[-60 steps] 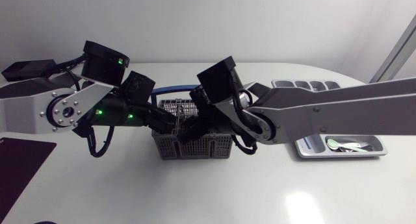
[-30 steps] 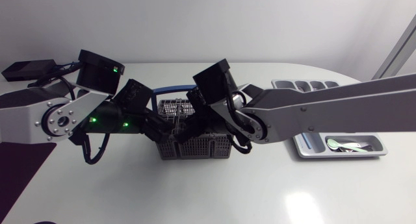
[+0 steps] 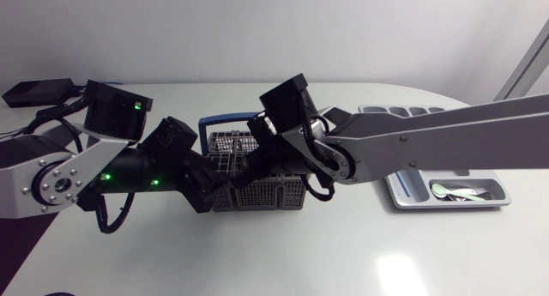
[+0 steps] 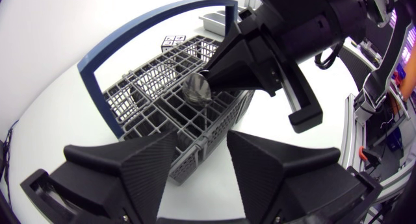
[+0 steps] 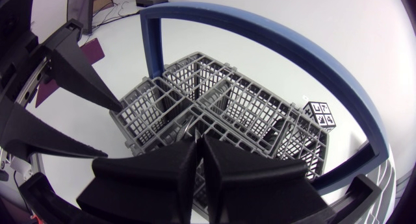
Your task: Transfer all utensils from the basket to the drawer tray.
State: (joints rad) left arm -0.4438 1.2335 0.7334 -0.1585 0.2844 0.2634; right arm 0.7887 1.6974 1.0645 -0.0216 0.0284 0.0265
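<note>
Over basket [image 3: 257, 197] mid-bench, R gripper [image 5: 197, 139] fingers pinched tight on metal spoon [image 4: 198, 91], bowl just above the cells. L gripper [image 4: 203, 138] fingers wide apart, empty, beside basket's corner. Tray [image 3: 403, 197] well apart.

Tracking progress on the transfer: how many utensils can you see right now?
2: a metal utensil between the right gripper's fingers at the basket, and pale cutlery in the tray's long compartment, possibly more than one piece. Others may sit hidden in the basket.
</note>
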